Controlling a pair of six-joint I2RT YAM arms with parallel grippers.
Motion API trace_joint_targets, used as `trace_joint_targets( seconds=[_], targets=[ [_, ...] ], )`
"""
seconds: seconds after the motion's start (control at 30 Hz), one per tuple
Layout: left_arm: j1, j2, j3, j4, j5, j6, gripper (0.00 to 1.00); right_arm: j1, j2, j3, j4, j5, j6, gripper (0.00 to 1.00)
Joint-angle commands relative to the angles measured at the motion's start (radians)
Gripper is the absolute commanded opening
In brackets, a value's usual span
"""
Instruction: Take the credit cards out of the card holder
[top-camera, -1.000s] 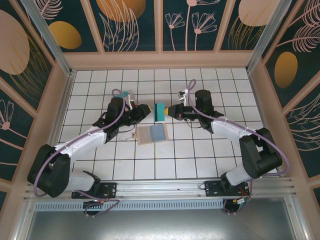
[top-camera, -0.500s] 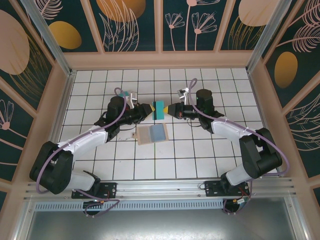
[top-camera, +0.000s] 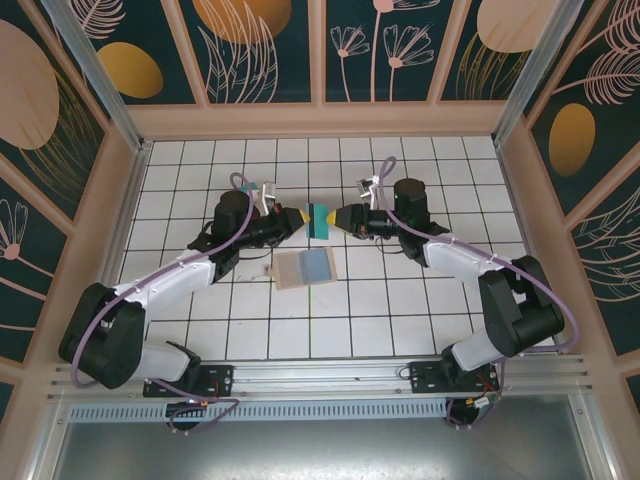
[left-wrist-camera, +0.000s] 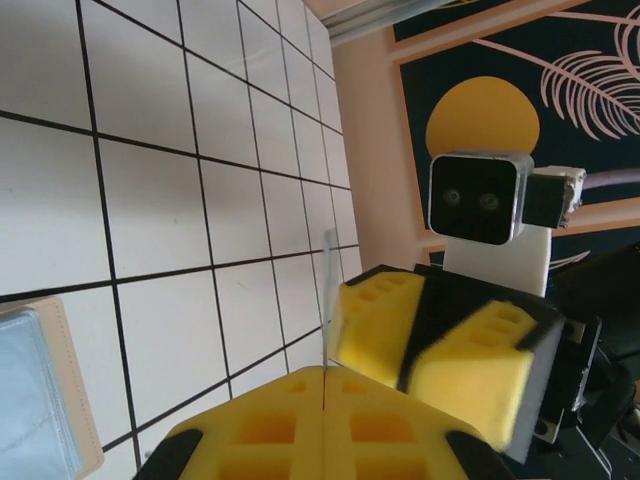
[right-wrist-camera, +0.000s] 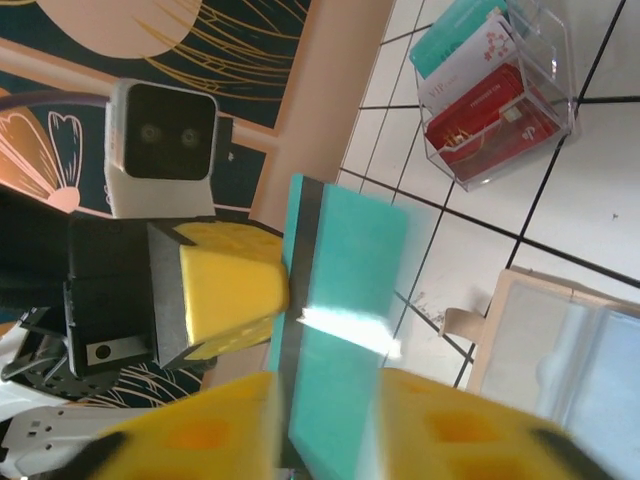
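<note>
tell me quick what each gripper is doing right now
left gripper: shut on the thin teal-green plastic card.
right gripper: open, jaws apart around that card.

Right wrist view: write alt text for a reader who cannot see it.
A teal credit card hangs above the tiled table, its far edge pinched by the left gripper and its near end between the fingers of the right gripper. Beyond lie the open card holder and a clear box of cards.
</note>
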Motion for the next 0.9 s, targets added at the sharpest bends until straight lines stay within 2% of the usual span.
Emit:
trace_joint_targets(
  seconds=[0.0, 0.2, 0.43, 0.53, 0.73, 0.87],
  targets=[
    [-0.002, -0.036, 0.086, -0.194, -0.069, 0.157, 0.00, 0.005, -0.023, -0.003, -0.007, 0.002, -0.042, 0.54],
    [-0.001, -0.033, 0.221, -0.475, -0.283, 0.423, 0.00, 0.005, -0.085, -0.017, -0.080, 0.057, -0.095, 0.98],
    [0.000, -0.016, 0.323, -0.602, -0.592, 0.722, 0.00, 0.005, -0.148, -0.054, -0.110, 0.106, -0.124, 0.99],
    [0.005, 0.058, 0.424, -0.714, -0.741, 0.855, 0.00, 0.005, -0.166, -0.077, -0.104, 0.123, -0.125, 0.99],
    [0.027, 0.228, 0.591, -0.842, -0.862, 1.053, 0.00, 0.003, -0.190, -0.095, -0.104, 0.136, -0.136, 0.99],
    [0.046, 0.278, 0.632, -0.840, -0.871, 1.190, 0.00, 0.002, -0.206, -0.093, -0.121, 0.143, -0.149, 0.99]
  ],
)
